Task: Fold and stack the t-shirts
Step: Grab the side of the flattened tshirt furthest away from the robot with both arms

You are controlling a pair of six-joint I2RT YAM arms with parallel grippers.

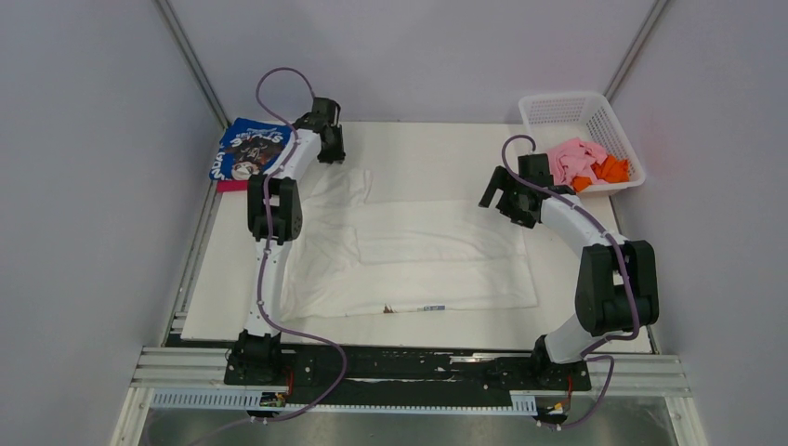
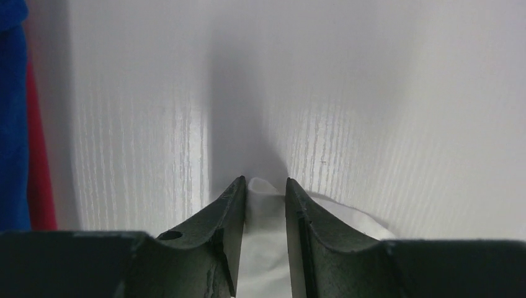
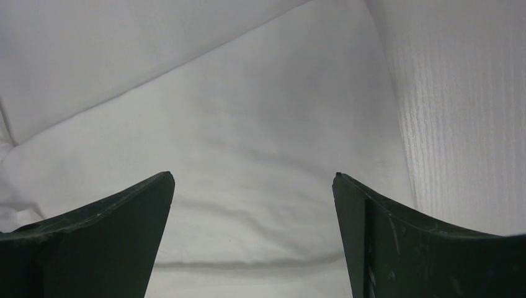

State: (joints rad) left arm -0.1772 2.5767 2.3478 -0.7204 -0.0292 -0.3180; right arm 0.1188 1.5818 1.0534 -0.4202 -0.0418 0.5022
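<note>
A large white t-shirt (image 1: 409, 260) lies spread and partly folded on the table's middle. My left gripper (image 1: 333, 149) is at its far left corner, closing on a fold of the white cloth (image 2: 267, 211). My right gripper (image 1: 497, 197) is open and empty just above the shirt's far right part (image 3: 248, 161). A folded blue t-shirt with white lettering (image 1: 246, 149) lies at the far left on a magenta one (image 1: 229, 185); both show at the left edge of the left wrist view (image 2: 12, 124). Pink (image 1: 573, 158) and orange (image 1: 609, 171) t-shirts lie in the basket.
A white plastic lattice basket (image 1: 567, 110) stands at the far right corner. The white table (image 1: 437, 139) is walled on the left, the right and the back. The arm bases sit on a rail (image 1: 409, 367) at the near edge.
</note>
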